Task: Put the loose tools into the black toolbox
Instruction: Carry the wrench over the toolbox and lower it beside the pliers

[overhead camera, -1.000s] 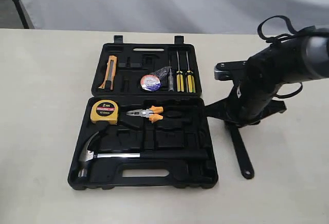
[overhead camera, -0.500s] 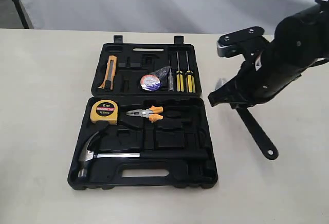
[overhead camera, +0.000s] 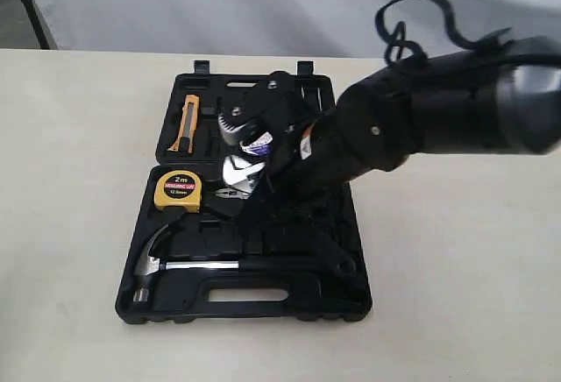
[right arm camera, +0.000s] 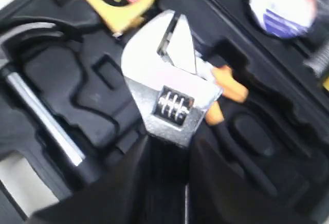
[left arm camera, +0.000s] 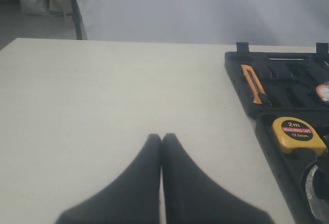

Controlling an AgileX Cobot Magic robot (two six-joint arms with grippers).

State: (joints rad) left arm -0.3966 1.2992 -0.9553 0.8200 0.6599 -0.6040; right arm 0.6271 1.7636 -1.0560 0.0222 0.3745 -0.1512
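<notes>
The black toolbox (overhead camera: 245,305) lies open on the table. My right gripper (right arm camera: 167,147) is shut on the black handle of the silver adjustable wrench (right arm camera: 167,88). It holds the wrench (overhead camera: 238,172) above the near half of the toolbox (right arm camera: 97,95), with the head over the pliers. The claw hammer (overhead camera: 188,266) rests in its recess along the front, and shows in the right wrist view (right arm camera: 43,116). The tape roll (right arm camera: 282,5) sits in the far half, partly behind the arm (overhead camera: 257,143). My left gripper (left arm camera: 162,137) is shut and empty over bare table, left of the toolbox (left arm camera: 234,75).
A yellow tape measure (overhead camera: 178,191) and orange-handled pliers (right arm camera: 226,88) lie in the near half. An orange utility knife (overhead camera: 185,123) lies in the far half. The right arm (overhead camera: 438,110) covers the right side of the far half.
The right arm has swung left from the table beside the toolbox to above it, carrying the wrench. The hammer, tape measure and tape roll have not moved.
</notes>
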